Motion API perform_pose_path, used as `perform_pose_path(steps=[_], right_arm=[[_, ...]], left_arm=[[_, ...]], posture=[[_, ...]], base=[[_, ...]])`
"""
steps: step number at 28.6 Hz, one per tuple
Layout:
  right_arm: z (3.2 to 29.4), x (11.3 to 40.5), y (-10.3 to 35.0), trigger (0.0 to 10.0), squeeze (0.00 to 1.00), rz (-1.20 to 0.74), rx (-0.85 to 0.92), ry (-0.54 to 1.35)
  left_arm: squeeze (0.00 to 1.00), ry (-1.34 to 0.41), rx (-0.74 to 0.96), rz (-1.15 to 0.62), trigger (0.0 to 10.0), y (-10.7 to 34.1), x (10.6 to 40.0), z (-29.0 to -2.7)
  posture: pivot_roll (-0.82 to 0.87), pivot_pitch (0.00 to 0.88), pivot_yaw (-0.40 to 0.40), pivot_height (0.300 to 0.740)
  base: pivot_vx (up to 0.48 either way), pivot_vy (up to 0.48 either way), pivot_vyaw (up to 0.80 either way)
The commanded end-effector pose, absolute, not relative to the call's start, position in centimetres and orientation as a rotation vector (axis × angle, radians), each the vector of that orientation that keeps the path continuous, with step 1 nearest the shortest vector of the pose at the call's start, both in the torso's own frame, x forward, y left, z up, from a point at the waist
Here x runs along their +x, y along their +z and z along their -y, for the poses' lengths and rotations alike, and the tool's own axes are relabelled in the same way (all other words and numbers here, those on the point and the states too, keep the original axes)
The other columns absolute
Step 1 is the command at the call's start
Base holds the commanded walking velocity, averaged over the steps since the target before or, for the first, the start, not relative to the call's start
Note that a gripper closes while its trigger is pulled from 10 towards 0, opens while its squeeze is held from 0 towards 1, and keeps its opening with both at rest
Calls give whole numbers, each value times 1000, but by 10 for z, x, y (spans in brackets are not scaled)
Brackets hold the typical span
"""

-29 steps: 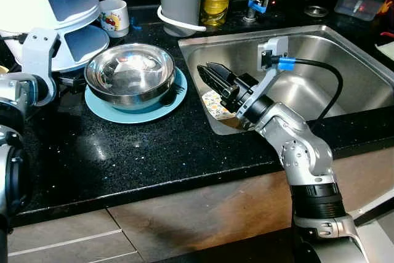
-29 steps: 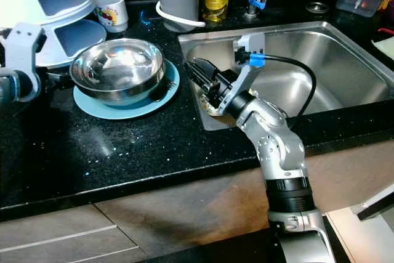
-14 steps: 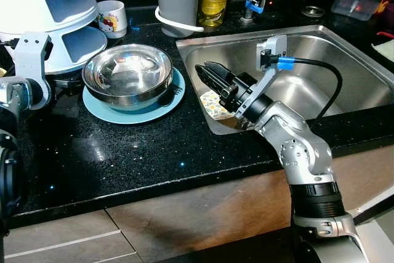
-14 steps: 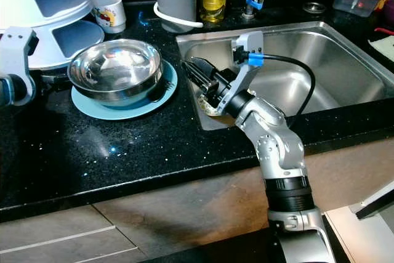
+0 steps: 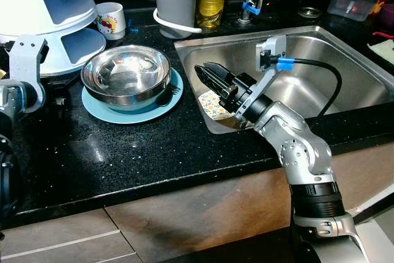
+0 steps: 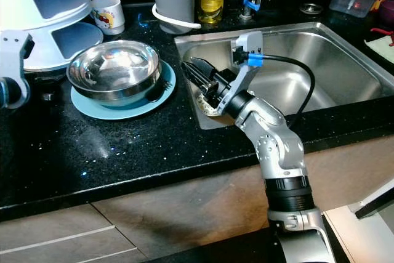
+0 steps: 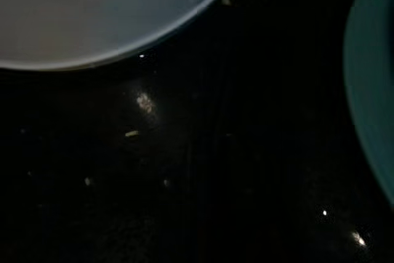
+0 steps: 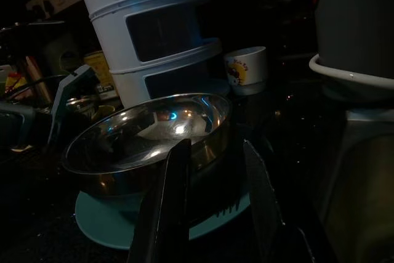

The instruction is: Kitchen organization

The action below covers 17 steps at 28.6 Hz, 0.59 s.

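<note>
Black speckled stone countertop [image 5: 123, 152] runs along the front of a stainless steel sink [image 5: 345, 47], with a white tiered plastic rack [image 5: 55, 16] and a small white printed cup [image 5: 112, 16] behind. Near the sink's left rim a shiny round steel bowl [image 5: 127, 73] sits on a flat light-blue plate [image 5: 111, 110], a dark fork [image 5: 168, 95] lying on the plate just beside the bowl. The right gripper [image 5: 211, 76] hovers over the sink's left edge, its two black fingers [image 8: 172, 195] spread apart and empty, aimed at the bowl. The left gripper's state I cannot tell; that arm [image 5: 24, 72] hangs near the rack. The bowl looks light, rigid and slippery; pinching its thin rim seems the surest hold.
</note>
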State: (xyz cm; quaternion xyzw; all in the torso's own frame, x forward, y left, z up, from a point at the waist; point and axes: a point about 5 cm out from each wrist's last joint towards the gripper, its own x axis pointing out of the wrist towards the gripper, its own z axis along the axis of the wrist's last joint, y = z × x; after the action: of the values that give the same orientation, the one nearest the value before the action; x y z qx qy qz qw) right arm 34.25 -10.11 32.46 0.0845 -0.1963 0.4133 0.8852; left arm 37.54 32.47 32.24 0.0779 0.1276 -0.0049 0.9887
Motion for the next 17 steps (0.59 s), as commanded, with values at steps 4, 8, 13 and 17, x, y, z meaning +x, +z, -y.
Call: perform_pose_path(steps=[4, 8, 13, 17], right_arm=[[97, 342, 326, 10000, 0, 417, 156, 877], [97, 342, 326, 10000, 0, 415, 157, 877], [98, 341, 329, 10000, 0, 422, 161, 873], [99, 341, 330, 10000, 0, 425, 163, 871]], left_arm=[[0, 36, 191, -465, 0, 281, 363, -344], [0, 29, 232, -478, 0, 283, 362, -347], [0, 67, 321, -422, 0, 307, 358, -355], [0, 68, 341, -345, 0, 335, 355, -355]], posture=[[29, 274, -6, 740], [28, 270, -6, 740], [23, 264, -1, 740], [22, 263, 0, 740]], base=[[0, 0, 0], [0, 0, 0], [0, 0, 0], [0, 0, 0]])
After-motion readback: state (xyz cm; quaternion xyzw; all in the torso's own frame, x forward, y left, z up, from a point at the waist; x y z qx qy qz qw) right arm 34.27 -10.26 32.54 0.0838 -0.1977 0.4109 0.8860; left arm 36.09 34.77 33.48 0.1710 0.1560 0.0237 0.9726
